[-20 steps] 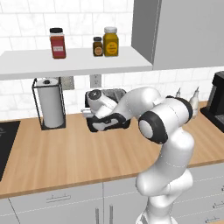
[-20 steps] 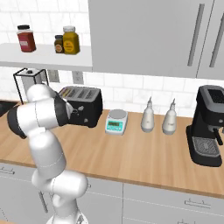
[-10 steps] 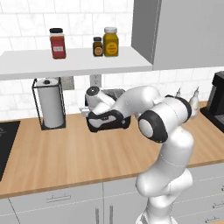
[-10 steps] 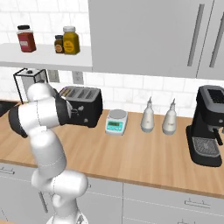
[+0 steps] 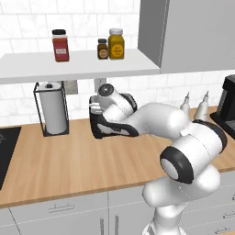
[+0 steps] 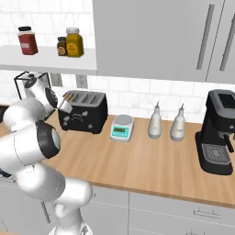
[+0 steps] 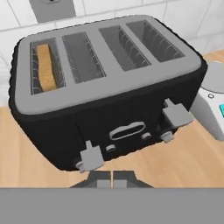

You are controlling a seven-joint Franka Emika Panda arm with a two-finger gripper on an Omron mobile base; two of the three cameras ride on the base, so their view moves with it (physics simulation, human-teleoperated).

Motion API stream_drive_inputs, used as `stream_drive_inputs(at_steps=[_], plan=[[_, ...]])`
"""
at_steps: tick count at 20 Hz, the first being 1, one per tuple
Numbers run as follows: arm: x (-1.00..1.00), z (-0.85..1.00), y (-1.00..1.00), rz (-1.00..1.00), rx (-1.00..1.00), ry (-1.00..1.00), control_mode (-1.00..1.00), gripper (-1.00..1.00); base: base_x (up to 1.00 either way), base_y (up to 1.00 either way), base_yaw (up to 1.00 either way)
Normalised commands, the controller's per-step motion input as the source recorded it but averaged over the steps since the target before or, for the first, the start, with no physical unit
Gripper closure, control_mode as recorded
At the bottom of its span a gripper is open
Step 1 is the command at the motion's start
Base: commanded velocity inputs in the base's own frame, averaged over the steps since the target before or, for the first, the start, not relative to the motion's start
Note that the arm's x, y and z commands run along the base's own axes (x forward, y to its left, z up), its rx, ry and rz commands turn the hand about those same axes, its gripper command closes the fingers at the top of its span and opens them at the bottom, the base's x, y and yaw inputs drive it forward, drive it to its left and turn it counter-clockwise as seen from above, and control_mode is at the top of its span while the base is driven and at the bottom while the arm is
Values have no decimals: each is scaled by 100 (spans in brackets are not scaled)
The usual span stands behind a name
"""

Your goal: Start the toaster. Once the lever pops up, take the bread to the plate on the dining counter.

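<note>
Fingertips [image 7: 113,178] of the gripper [image 7: 113,179] sit pressed together with nothing between them, at 6 o'clock in the hand view, just below the front face of the toaster [image 7: 109,87]. The left lever [image 7: 89,158] lies at about 11 o'clock from the tips, close above them; whether they touch it cannot be told. The right lever [image 7: 176,114] sits higher on the front, at 2 o'clock from the tips. Bread [image 7: 45,66] stands sunk in the leftmost of four slots, at 10 o'clock in that view. A pale scale [image 7: 210,111] is just beside the toaster at 3 o'clock.

From the right base view, the toaster [image 6: 85,111] stands on the wooden worktop [image 6: 151,160] against the tiled wall, the scale [image 6: 122,127] at its 3 o'clock, two bottles [image 6: 155,122] beyond, then the coffee machine [image 6: 219,132].
</note>
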Motion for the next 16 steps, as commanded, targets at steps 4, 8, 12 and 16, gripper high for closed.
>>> stream_drive_inputs(at_steps=[4,8,12,16], plan=[[-14,99,-30,-2,14,0,-100,100,0,0,0],[-20,100,-15,0,12,9,-100,100,0,0,0],[-2,86,1,0,4,27,-100,100,0,0,0],[-1,21,18,0,0,32,-100,-100,0,0,0]])
